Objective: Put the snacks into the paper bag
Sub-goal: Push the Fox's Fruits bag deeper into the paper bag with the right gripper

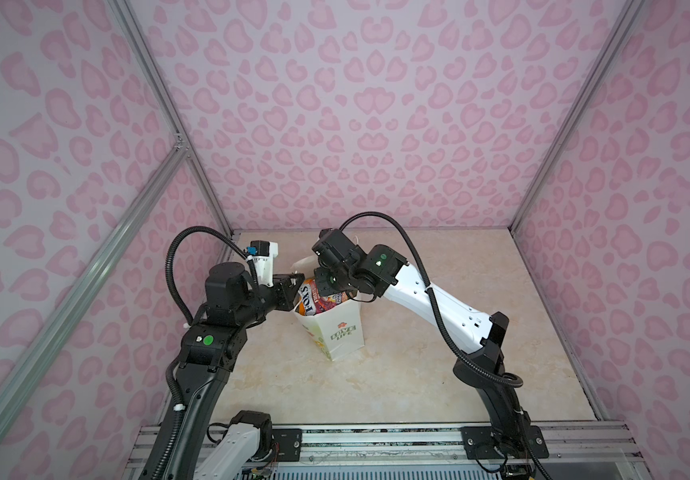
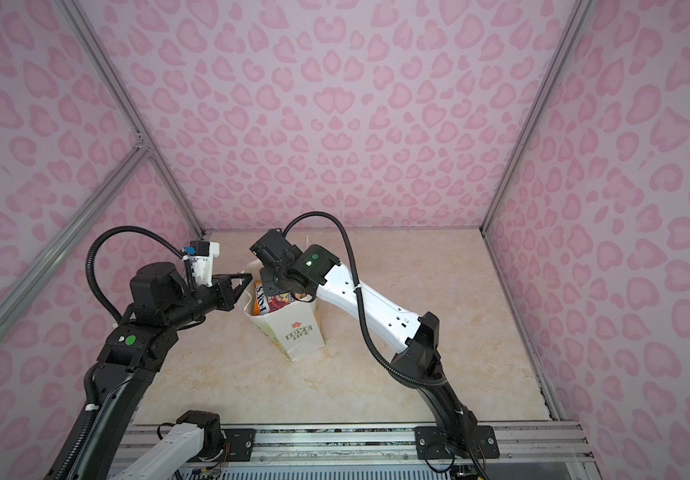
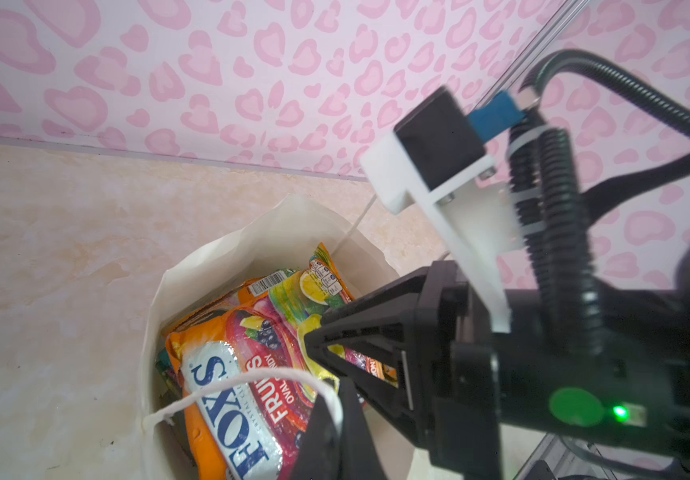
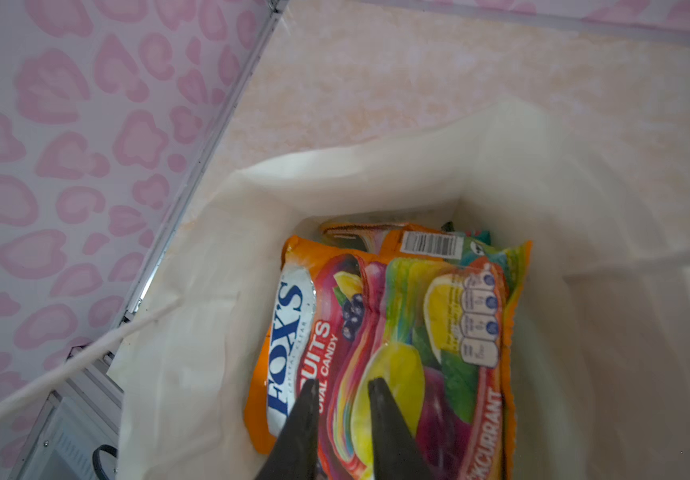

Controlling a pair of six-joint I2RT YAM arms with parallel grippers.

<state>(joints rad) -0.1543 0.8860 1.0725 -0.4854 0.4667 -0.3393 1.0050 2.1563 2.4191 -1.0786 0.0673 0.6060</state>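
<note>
Glossy white plastic arm shells (image 1: pixel 411 299) between matte black joint housings (image 1: pixel 226 286) — ribbed black cable hoses (image 3: pixel 563 249) alongside the shells, round green stickers (image 1: pixel 208 341) beside them.

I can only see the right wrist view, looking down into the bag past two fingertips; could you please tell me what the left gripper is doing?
Observer: The left gripper is shut on one handle of the paper bag, at the bag's left rim.
Operator: Thank you. Is the bag standing properly?
Observer: Yes, it stands on its base on the table, with the LOVE LIFE print facing the arms' bases.
Operator: Is anything lying outside it?
Observer: No. The snacks that show in both top views all sit inside the bag, though the arms and the bag hide small patches of table.
</note>
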